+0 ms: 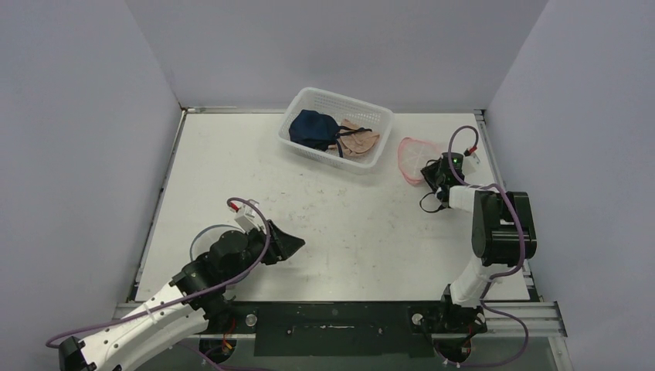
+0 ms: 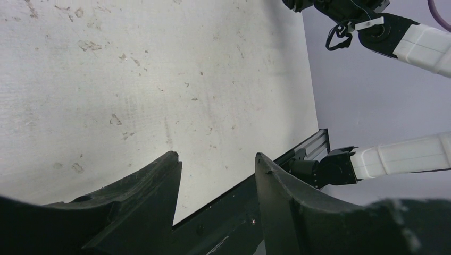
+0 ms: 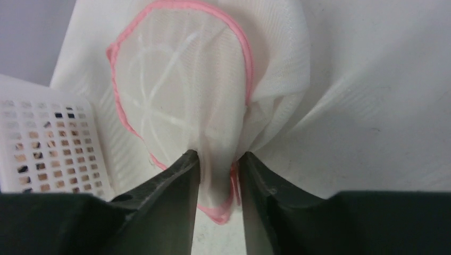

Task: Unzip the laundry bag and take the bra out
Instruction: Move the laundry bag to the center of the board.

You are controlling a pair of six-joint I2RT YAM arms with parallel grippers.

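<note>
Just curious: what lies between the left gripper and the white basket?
Only bare, scuffed table, from left gripper to basket, in the top view.

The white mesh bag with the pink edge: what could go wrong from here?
The right gripper has only a narrow fold of the white mesh laundry bag with pink trim loose between its opening jaws; the mesh might slip out. The bag lies close beside the white perforated plastic basket, so pulling could snag or nudge it.

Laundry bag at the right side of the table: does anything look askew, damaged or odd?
No damage shows. The laundry bag is bunched and creased where its mesh stands between the right gripper's opening jaws, so its pink rim sits crooked. The table is scuffed; nothing is spilled.
</note>
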